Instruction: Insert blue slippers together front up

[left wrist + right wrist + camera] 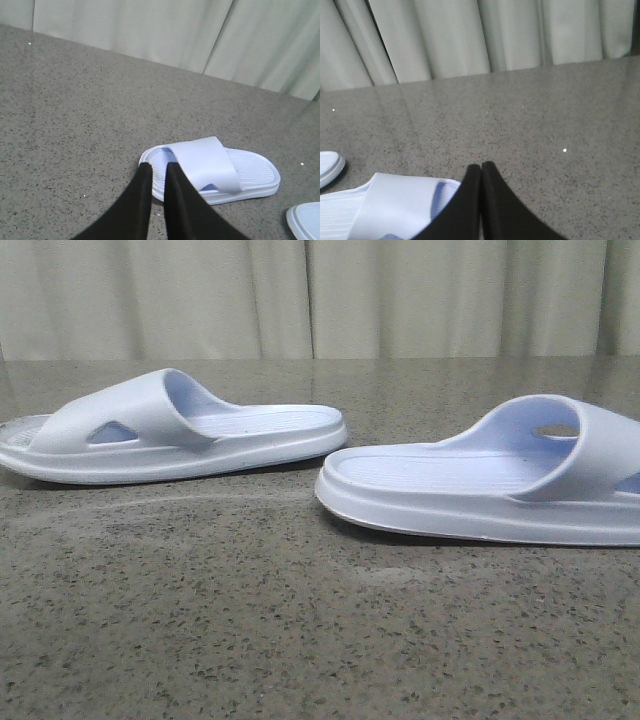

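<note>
- The blue slippers are both sole-down on the speckled stone table (250, 640), heels facing each other with a clear gap between. In the front view the left slipper (175, 435) sits at about 10 o'clock, toe pointing to 9. The right slipper (500, 485) sits at about 3 o'clock, its toe end running off the frame edge.
- My guess is they're moulded foam, so very light and a bit squishy. A pinch will probably dent them rather than crack anything, and they'd spring back. Nothing fragile here.
- The surface looks smooth and matte, so I'd expect decent grip. Being so light, though, one could skid on the polished top if nudged from the side.
- Best hold, I reckon, is the wide strap. It arches up off the footbed, and the triangular side cut-out gives a finger somewhere to go. The thick sole edge is the backup, but it's low against the table.
- The left gripper (159, 170) hovers over the toe end of the left slipper, its black fingers (142, 187) nearly together with a thin slit between, holding nothing.
- The right gripper (481, 167) has its tips pressed together, empty, just beside the right slipper's strap.
- Pale curtain (320, 295) at 12 o'clock behind it all.
</note>
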